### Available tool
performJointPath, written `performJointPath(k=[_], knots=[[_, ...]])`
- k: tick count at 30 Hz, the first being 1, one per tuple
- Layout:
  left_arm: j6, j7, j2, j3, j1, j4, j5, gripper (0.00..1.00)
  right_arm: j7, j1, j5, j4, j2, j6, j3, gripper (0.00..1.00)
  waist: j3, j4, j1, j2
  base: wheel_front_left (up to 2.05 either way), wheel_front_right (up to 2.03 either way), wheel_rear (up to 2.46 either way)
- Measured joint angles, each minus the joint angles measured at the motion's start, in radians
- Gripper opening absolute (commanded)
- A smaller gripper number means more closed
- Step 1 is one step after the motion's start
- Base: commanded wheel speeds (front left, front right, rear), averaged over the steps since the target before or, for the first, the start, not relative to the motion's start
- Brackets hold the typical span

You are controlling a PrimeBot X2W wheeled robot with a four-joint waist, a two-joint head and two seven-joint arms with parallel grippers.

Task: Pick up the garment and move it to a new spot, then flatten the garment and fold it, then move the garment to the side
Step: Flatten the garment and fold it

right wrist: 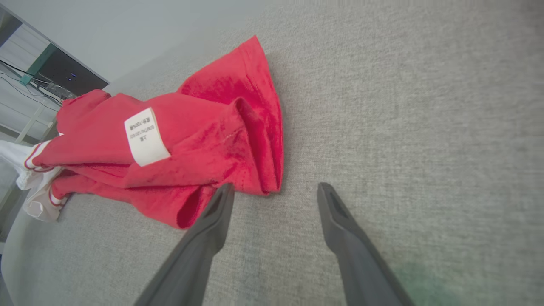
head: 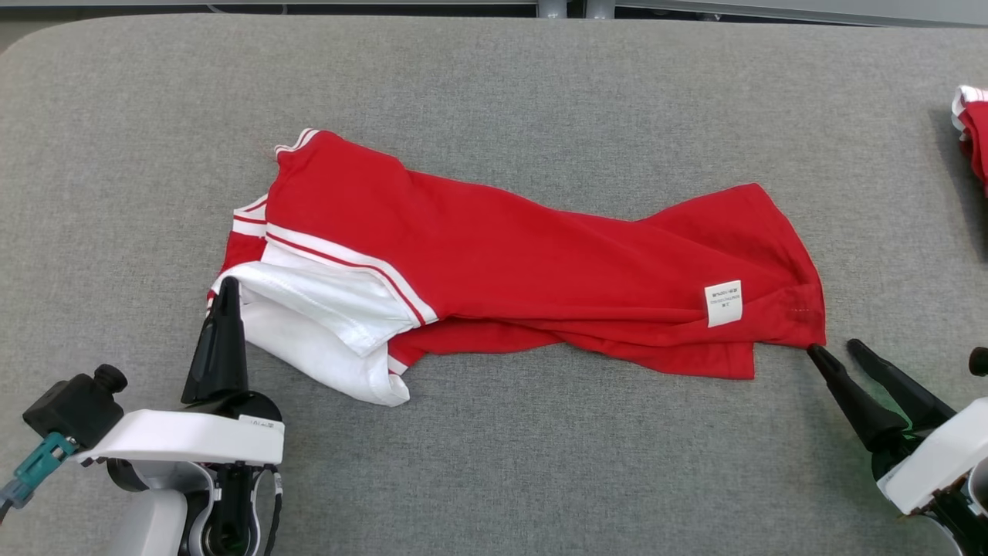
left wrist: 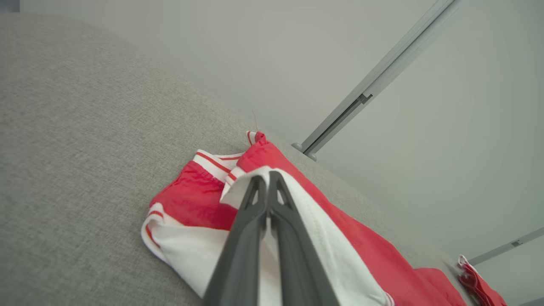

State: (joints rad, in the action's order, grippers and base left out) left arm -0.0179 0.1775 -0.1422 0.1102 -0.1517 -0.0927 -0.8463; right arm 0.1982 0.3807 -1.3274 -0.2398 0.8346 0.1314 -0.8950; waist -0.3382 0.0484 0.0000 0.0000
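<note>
Grey fabric-covered table (head: 494, 85) spans our view, a metal rail (left wrist: 382, 76) beyond it. Red-and-white garment (head: 502, 262) lies crumpled mid-table. Left gripper (head: 226, 292) is closed, pinching its white edge. Right gripper (head: 835, 349) is spread wide and holds nothing, one fingertip touching the red corner. We note open surface on every side. Another red cloth (head: 974, 127) sits at the right edge.

Free along the far side and near middle of the grey fabric tabletop (head: 494, 85). Blocked across the centre by the red-and-white garment (head: 525, 262). Passable on the right, between its corner and a second red garment (head: 974, 131) at the edge. Near corners taken by left gripper (head: 226, 284) and right gripper (head: 835, 349).
</note>
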Motion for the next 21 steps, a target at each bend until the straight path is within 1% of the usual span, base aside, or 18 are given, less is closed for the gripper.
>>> performJointPath(k=[3, 8, 17, 18, 19, 20, 21], knots=[[0.0, 0.003, 0.001, 0.004, -0.001, -0.007, 0.003, 0.0, 0.015, -0.012, 0.02, 0.045, 0.01, -0.001, 0.01, 1.0, 0.002, -0.005, 0.0, 0.0, 0.0, 0.0, 0.0], [-0.003, 0.007, 0.003, 0.017, -0.005, -0.019, 0.011, 0.0, 0.016, 0.005, 0.044, 0.093, 0.001, -0.001, 0.031, 1.0, 0.001, -0.006, 0.0, 0.0, 0.0, 0.0, 0.0], [-0.008, 0.009, 0.012, 0.038, -0.018, -0.037, 0.019, 0.0, -0.041, 0.029, 0.046, 0.059, 0.002, -0.001, 0.042, 1.0, 0.005, 0.031, 0.0, 0.0, 0.0, 0.0, 0.0], [-0.008, 0.01, 0.012, 0.038, -0.018, -0.038, 0.019, 0.0, -0.042, 0.029, 0.046, 0.058, 0.002, -0.001, 0.042, 0.97, 0.006, 0.033, 0.0, 0.0, 0.0, 0.0, 0.0], [-0.008, 0.012, 0.013, 0.039, -0.018, -0.038, 0.019, 0.0, -0.046, 0.029, 0.047, 0.058, 0.002, -0.001, 0.043, 0.68, 0.007, 0.035, 0.0, 0.0, 0.0, 0.0, 0.0], [-0.008, 0.012, 0.013, 0.039, -0.018, -0.038, 0.019, 0.0, -0.048, 0.029, 0.048, 0.058, 0.002, -0.001, 0.043, 0.68, 0.008, 0.036, 0.0, 0.0, 0.0, 0.0, 0.0], [-0.008, 0.012, 0.013, 0.039, -0.018, -0.038, 0.019, 0.0, -0.049, 0.029, 0.05, 0.058, 0.001, -0.001, 0.043, 0.47, 0.008, 0.037, 0.0, 0.0, 0.0, 0.0, 0.0]])
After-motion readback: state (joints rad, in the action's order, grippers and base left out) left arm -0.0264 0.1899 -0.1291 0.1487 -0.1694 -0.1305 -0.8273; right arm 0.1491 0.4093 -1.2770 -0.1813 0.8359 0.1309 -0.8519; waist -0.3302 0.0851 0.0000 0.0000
